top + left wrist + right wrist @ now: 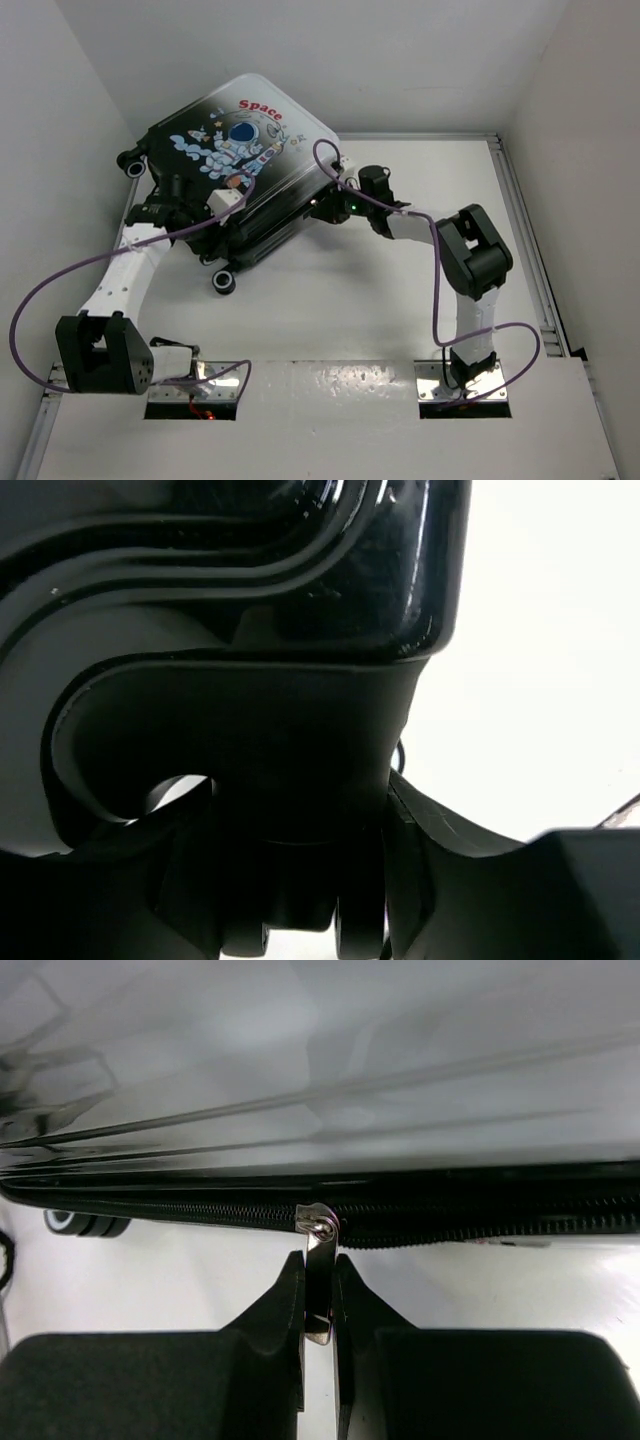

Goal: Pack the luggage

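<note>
Your right gripper (318, 1275) is clenched on the zipper pull (320, 1245), jaws nearly together; only its wrist view shows this. Left gripper (170, 205) sits against the luggage (245, 150) at its dark end, and you can't tell its grip. Luggage lies far-left on the desk (350, 300), astronaut side up. Long axis diagonal, wheels (222, 283) near-left.

A single word "Space" (260, 108) was printed in red letters on the pale upper part of the luggage (290, 150) shell, just above the cartoon astronaut (241, 136). It was legible in the top view only, set slightly aslant.
</note>
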`<state>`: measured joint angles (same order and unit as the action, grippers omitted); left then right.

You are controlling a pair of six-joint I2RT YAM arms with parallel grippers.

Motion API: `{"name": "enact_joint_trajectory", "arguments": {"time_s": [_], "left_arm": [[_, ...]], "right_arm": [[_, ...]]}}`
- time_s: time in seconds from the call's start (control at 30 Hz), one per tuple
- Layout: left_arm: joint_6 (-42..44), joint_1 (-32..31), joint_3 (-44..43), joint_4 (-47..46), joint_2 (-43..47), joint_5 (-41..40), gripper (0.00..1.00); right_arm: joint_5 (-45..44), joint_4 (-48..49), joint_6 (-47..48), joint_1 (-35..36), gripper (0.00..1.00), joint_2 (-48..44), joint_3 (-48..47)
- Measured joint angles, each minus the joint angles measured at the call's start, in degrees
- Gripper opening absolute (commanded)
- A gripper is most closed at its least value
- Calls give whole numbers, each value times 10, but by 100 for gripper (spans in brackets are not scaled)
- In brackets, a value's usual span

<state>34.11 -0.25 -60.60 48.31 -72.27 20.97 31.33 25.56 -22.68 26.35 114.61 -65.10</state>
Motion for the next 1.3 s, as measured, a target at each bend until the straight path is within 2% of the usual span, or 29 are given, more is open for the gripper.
{"name": "enact_joint_trajectory", "arguments": {"time_s": [0.1,0.2,0.4,0.57,0.8,0.9,1.03,1.17,1.3], "left_arm": [[25,10,6,-1,3,10,1],[79,24,29,-12,23,26,0],[260,85,79,5,91,31,0],[386,134,74,57,88,41,0],[442,158,64,73,55,60,0],[447,169,61,78,43,73,0],[463,188,45,96,14,98,0],[484,200,21,106,-26,122,0],[490,209,-6,104,-72,141,0]], "right_arm": [[-27,2,5,7,0,-18,24],[-56,24,11,18,0,-44,66],[-92,78,17,80,0,-113,173],[-131,108,15,139,0,-174,256],[-241,103,21,178,0,-240,313],[-284,75,28,162,0,-286,337],[-304,23,48,103,0,-361,376],[-256,27,90,61,0,-394,399],[-169,55,160,-10,0,-390,411]]}}
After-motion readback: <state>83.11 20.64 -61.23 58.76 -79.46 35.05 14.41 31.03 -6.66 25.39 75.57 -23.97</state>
